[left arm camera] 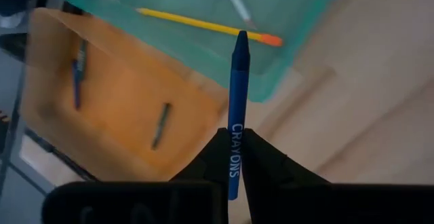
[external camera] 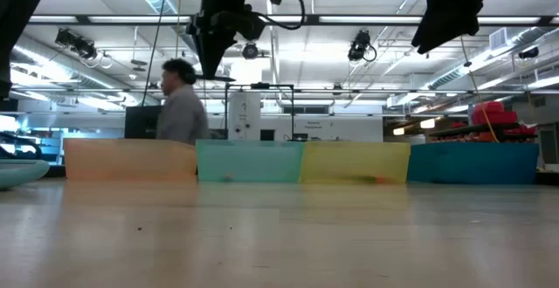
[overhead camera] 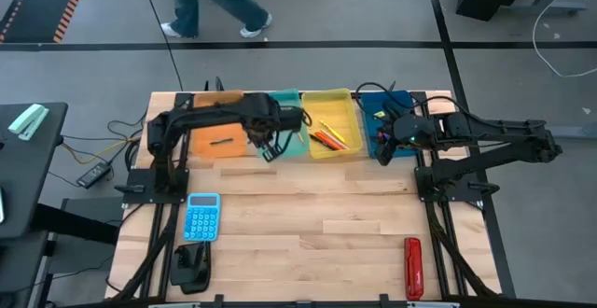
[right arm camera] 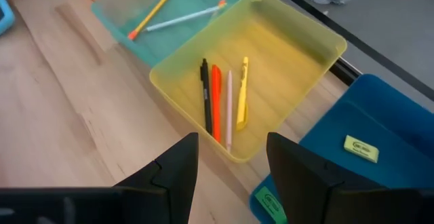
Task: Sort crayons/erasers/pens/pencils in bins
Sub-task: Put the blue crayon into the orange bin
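In the left wrist view a blue crayon marked "CRAYONS" sits in my left gripper, which is shut on it. That gripper hangs above the near edges of the orange bin and the teal bin, as the high view shows. The orange bin holds a blue stick and a dark one. A yellow pencil and a white one lie in the teal bin. My right gripper is open and empty near the dark blue bin, which holds erasers. My left gripper pinches the blue crayon between its two fingers on the labelled back half. The crayon lies along the fingers and its pointed end sticks out ahead of them. The fingers point down from above, and the crayon is lifted clear of table and bins.
The yellow bin holds a black pen and orange, pink and yellow sticks. Near the front of the table lie a light-blue calculator, a black object and a red oblong tool. A person walks beyond the far edge.
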